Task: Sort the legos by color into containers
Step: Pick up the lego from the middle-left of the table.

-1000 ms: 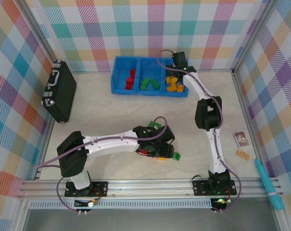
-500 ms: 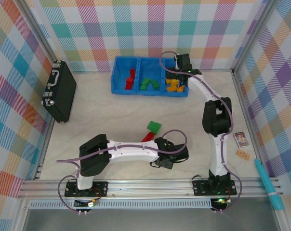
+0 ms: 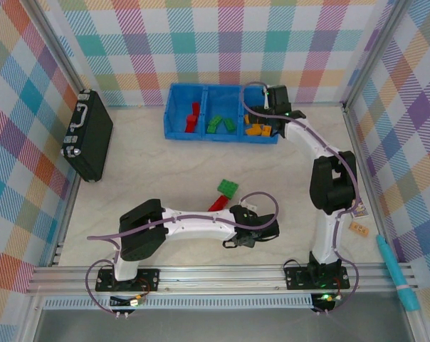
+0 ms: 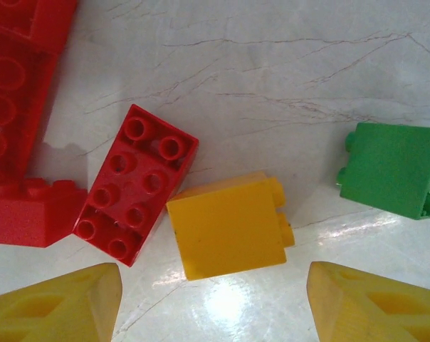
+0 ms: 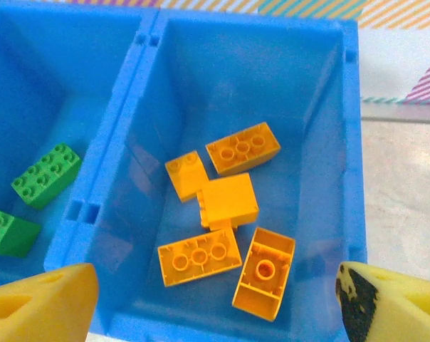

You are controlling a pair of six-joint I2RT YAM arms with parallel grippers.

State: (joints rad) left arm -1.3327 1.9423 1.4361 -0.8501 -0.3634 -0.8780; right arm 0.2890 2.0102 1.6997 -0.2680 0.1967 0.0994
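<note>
A big red brick (image 4: 16, 78) runs off the left edge of the left wrist view, and a green brick (image 4: 393, 167) is cut by the right edge. From above, the left arm (image 3: 193, 222) hides much of this loose cluster on the table (image 3: 151, 171).

The left tool (image 4: 215, 299) is open and empty, its tips either side of a yellow brick (image 4: 229, 228). The right tool (image 5: 215, 306) hangs wide open, holding nothing, over the blue bin's (image 5: 354, 142) right compartment, where yellow-orange bricks (image 5: 229, 199) lie.

The printed card (image 3: 362, 211) is half hidden and unreadable.
</note>
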